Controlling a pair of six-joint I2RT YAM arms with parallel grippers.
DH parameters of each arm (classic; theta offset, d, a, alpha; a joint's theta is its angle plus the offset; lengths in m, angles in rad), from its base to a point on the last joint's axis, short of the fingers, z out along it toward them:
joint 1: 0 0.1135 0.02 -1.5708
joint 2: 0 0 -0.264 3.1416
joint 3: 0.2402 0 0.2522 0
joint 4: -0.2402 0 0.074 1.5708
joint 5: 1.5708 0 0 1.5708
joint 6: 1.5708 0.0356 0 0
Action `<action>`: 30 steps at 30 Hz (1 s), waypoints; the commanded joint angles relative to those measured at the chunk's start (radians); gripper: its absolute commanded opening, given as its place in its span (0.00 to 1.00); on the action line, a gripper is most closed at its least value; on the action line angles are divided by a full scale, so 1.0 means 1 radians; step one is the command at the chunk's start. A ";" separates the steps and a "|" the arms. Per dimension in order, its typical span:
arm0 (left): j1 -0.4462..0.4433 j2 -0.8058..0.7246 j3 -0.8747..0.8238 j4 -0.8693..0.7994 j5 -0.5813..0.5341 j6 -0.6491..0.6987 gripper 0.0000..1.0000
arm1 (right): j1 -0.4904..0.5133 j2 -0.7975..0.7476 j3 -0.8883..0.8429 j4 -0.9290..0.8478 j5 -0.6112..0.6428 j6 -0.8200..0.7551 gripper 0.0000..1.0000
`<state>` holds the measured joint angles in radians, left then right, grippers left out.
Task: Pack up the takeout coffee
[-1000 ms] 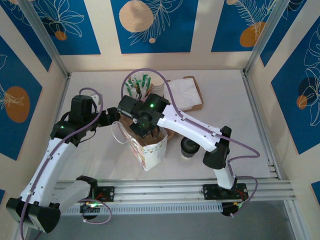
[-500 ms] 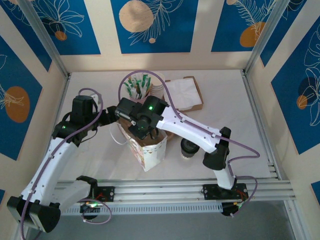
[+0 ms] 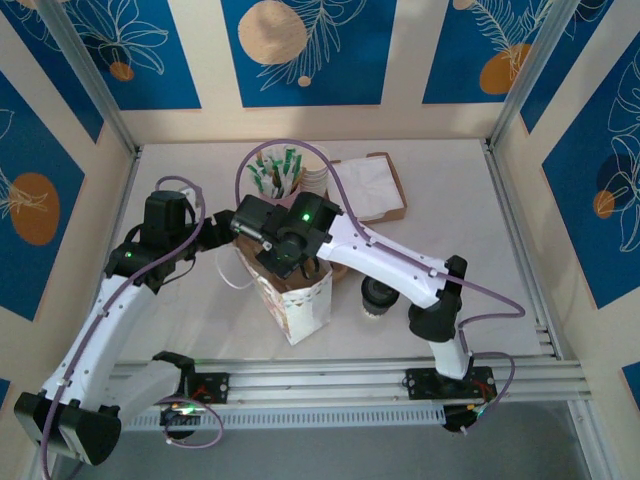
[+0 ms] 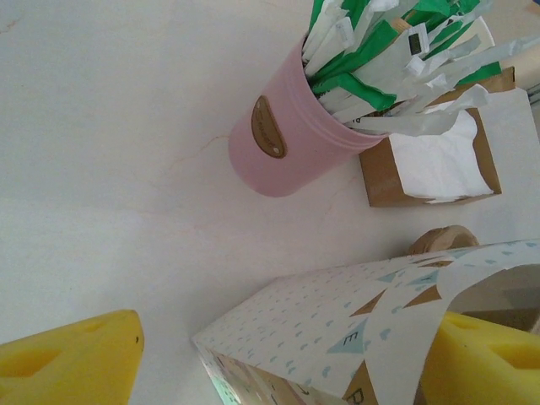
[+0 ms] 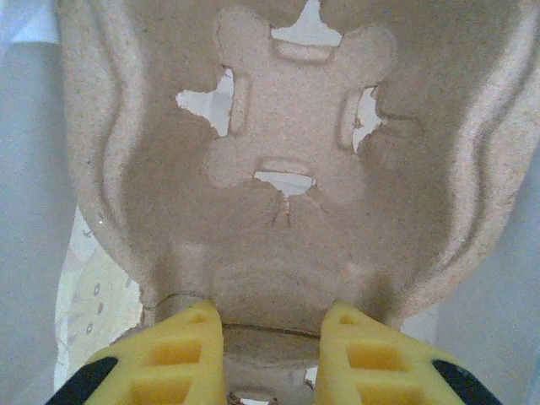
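Currently right gripper [image 5: 268, 325] clenched on brown moulded-pulp cup carrier [image 5: 287, 169] over patterned white paper bag [image 3: 300, 305]. Left gripper [image 4: 283, 346] spread, straddling bag wall. Black-lidded pale paper takeout coffee [image 3: 378, 296] on table [image 3: 200, 180], bag's 3 o'clock. Risk: carrier snags rim, bag topples onto cup.

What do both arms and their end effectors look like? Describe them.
The left arm and right arm have white links, black joints, lilac cables and green lights. The left end effector and right end effector have blocky yellow fingers.
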<state>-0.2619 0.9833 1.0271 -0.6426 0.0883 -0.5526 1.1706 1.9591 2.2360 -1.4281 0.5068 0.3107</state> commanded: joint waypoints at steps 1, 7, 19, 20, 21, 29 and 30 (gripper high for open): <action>0.010 0.001 -0.013 0.021 0.004 -0.020 0.82 | 0.016 -0.039 0.021 0.004 -0.002 -0.030 0.19; 0.010 -0.009 -0.012 0.021 0.015 -0.026 0.83 | -0.014 -0.010 -0.006 -0.020 -0.026 0.000 0.19; 0.010 -0.054 -0.013 0.026 0.056 -0.028 0.85 | -0.046 0.024 -0.021 -0.038 -0.072 0.010 0.17; 0.010 -0.055 -0.012 0.025 0.057 -0.027 0.85 | -0.046 0.023 -0.025 -0.037 -0.074 0.010 0.17; 0.010 -0.055 -0.012 0.024 0.060 -0.026 0.85 | -0.046 0.024 -0.029 -0.037 -0.075 0.011 0.17; 0.010 -0.096 0.002 0.002 0.047 -0.020 0.87 | -0.054 0.053 -0.037 -0.046 -0.096 0.003 0.17; 0.010 -0.104 0.002 0.000 0.045 -0.016 0.87 | -0.056 0.057 -0.037 -0.048 -0.100 -0.001 0.17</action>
<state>-0.2619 0.9142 1.0172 -0.6308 0.1299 -0.5709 1.1217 1.9938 2.2086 -1.4376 0.4438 0.3145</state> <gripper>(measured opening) 0.868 0.248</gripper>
